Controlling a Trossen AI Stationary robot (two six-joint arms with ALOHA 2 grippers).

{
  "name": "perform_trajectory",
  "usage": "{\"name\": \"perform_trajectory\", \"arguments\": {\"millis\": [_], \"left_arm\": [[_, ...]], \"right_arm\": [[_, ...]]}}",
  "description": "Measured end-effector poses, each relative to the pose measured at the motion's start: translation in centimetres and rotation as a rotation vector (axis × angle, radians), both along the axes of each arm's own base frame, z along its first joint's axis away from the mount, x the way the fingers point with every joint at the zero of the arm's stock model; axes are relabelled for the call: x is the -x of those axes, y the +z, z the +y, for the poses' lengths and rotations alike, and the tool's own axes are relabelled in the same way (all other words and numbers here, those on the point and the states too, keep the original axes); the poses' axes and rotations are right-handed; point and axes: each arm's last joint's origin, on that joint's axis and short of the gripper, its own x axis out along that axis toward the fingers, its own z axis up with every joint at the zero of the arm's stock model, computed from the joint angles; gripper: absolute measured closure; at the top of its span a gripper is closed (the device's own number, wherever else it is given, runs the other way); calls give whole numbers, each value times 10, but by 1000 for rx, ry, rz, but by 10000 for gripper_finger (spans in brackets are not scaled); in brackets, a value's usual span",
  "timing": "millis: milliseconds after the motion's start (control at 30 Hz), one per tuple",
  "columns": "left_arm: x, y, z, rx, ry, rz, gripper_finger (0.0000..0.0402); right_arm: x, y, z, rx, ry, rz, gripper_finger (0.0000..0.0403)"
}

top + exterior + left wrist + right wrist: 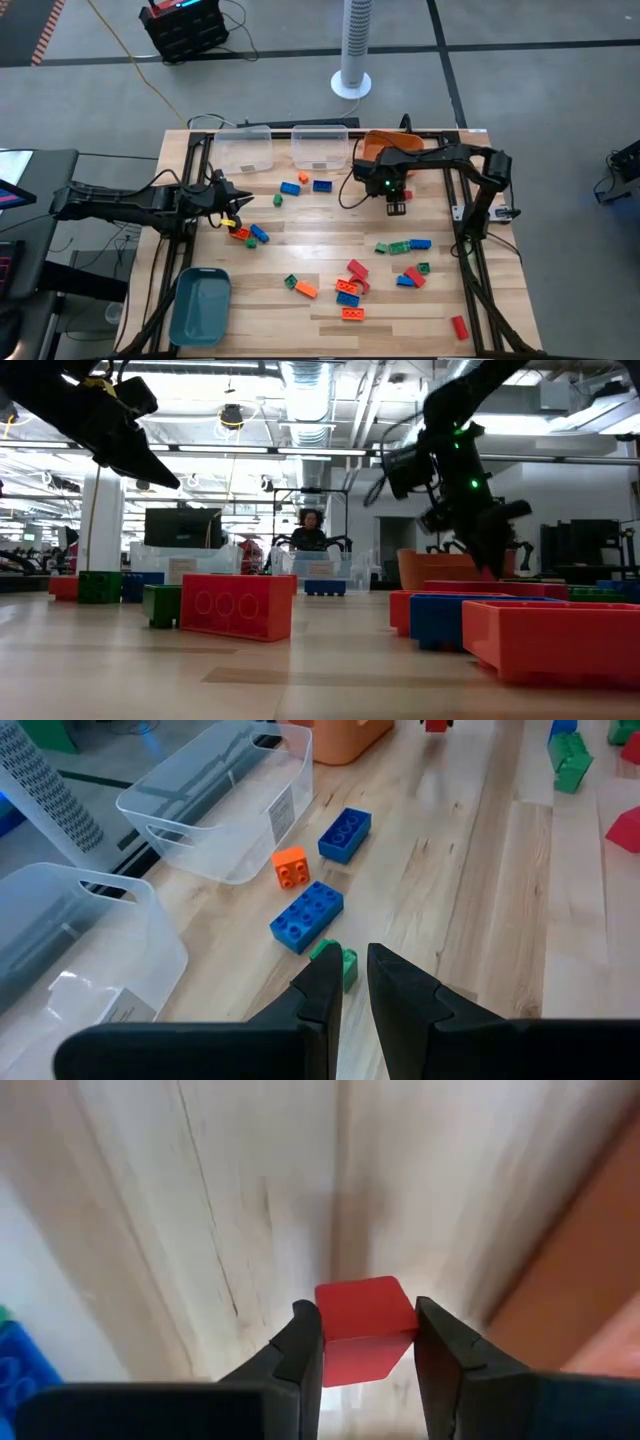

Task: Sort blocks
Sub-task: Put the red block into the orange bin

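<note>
A small red block [365, 1328] is gripped between the fingers of the right claw [366, 1348], near the orange bin [378, 146] at the far side of the desk [300, 225]. The left claw [352, 982] is held slightly open and empty above the desk's left part. The remaining blocks [352, 283] are scattered over the desk. White labels are seen on the clear bins [225, 805], but their writing cannot be read.

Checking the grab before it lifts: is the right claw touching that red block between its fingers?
Touching. In the right wrist view both fingers of the right claw press against the sides of the red block, with no gap showing.
</note>
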Motion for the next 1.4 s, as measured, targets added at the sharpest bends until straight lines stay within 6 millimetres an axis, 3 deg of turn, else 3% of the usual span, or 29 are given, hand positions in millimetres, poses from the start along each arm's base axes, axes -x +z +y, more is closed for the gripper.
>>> {"name": "perform_trajectory", "arguments": {"millis": [233,367,467,633,867,967,1100,1267,1400], "left_arm": [[0,0,-1,37,-12,-10,356],[0,-1,-1,57,-26,-14,356],[0,-1,-1,57,-25,-15,356],[0,-1,-1,57,-25,-14,356],[0,-1,-1,64,-21,-7,356],[0,-1,-1,66,-19,-8,356],[0,-1,-1,58,-4,-9,356],[0,-1,-1,70,-24,-9,356],[0,-1,-2,93,-39,-15,356]], "right_arm": [[-10,57,-9,82,-10,-223,280],[-1,84,-33,190,-90,-431,280],[9,90,-57,280,-166,-511,280],[21,76,-95,344,-286,-539,280],[23,15,-120,277,-357,-419,269],[22,6,-122,262,-358,-393,237],[23,11,-121,267,-355,-402,180],[29,42,-101,281,-348,-442,145],[22,77,-63,306,-244,-566,144]]}}
